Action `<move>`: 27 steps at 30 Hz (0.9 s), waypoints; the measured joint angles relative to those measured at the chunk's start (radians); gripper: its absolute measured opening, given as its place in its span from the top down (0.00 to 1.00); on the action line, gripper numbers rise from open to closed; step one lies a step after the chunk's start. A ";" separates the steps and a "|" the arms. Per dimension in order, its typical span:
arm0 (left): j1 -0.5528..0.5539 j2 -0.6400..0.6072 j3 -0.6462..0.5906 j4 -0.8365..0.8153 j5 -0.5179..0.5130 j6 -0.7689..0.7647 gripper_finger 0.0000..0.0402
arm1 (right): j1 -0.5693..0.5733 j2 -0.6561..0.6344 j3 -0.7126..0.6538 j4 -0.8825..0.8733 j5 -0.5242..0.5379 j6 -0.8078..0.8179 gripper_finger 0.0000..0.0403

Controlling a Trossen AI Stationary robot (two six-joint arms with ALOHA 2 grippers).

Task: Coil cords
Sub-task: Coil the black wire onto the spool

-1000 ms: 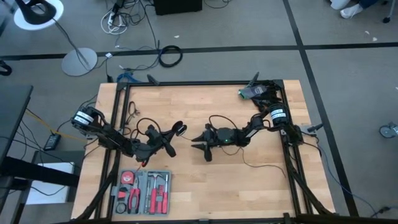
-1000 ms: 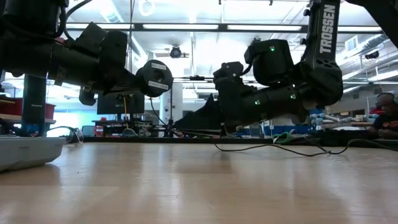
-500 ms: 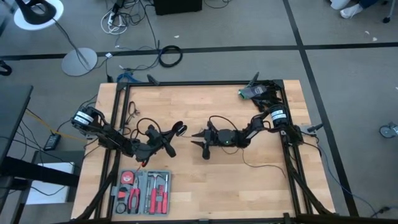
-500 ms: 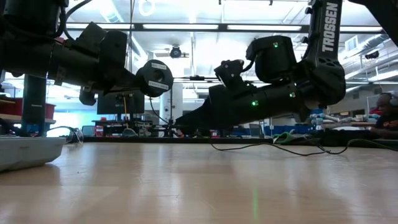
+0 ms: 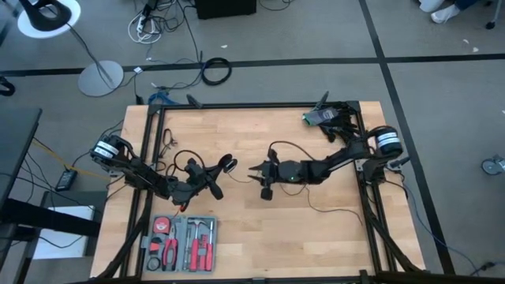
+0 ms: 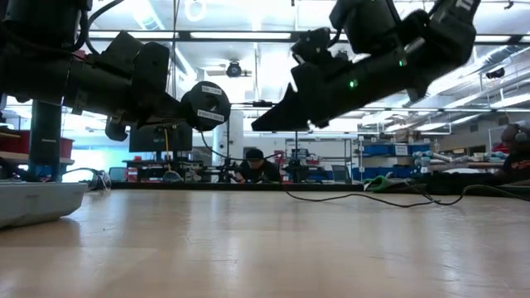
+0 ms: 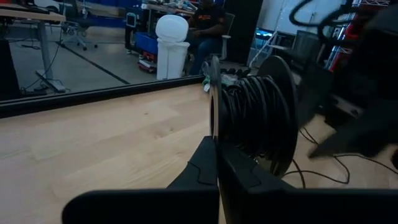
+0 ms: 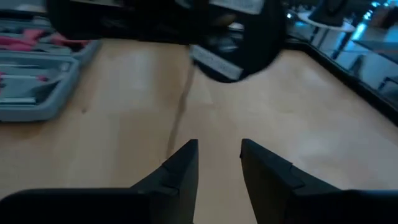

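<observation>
Item: cords (image 5: 331, 207), thin black, part wound on a small round black spool (image 7: 258, 121), the rest lying loose on the bench (image 5: 260, 237). Left end effector (image 5: 211, 183): clenched on the spool's near flange, spool held clear of the bench just ahead of its fingers. Right end effector (image 5: 260, 180): fingers (image 8: 180, 171) parted with a narrow gap, nothing between them, raised above the bench and facing the spool from close by; the loose run of cord trails on the bench behind and beneath it, toward the right arm's base. Handling, judged: cord light, limp and slippery, apt to kink or slide through a loose pinch; best taken on a free stretch near the spool, not at a tangle. Spool rigid, light, best held by the flange edge. Container: grey tool case (image 5: 180, 244), open, on the bench beside and behind the left end effector; holds red-handled hand tools and a small orange tape measure, no cord.
</observation>
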 joint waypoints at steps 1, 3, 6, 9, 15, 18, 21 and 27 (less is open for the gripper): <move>0.000 0.000 0.000 0.002 0.000 0.000 1.00 | -0.008 -0.014 0.000 -0.020 -0.001 -0.001 0.70; 0.000 0.000 0.000 0.008 0.000 0.000 1.00 | -0.030 -0.023 0.000 -0.047 -0.036 -0.002 0.70; 0.000 0.000 0.000 0.015 0.000 0.000 1.00 | -0.062 -0.003 0.022 -0.101 -0.175 -0.003 0.70; 0.000 0.000 0.001 0.040 0.000 0.021 1.00 | -0.068 0.039 0.077 -0.208 -0.260 0.009 0.71; 0.000 0.000 0.000 0.094 0.000 0.086 1.00 | -0.057 0.087 0.168 -0.330 -0.274 0.010 0.72; 0.000 0.000 0.000 0.104 0.000 0.102 1.00 | -0.059 0.092 0.171 -0.333 -0.273 0.026 0.72; 0.000 0.000 0.000 0.104 0.000 0.104 1.00 | -0.060 0.092 0.172 -0.359 -0.272 0.027 0.72; -0.001 0.000 0.000 0.104 0.000 0.104 1.00 | -0.060 0.093 0.172 -0.386 -0.261 0.047 0.81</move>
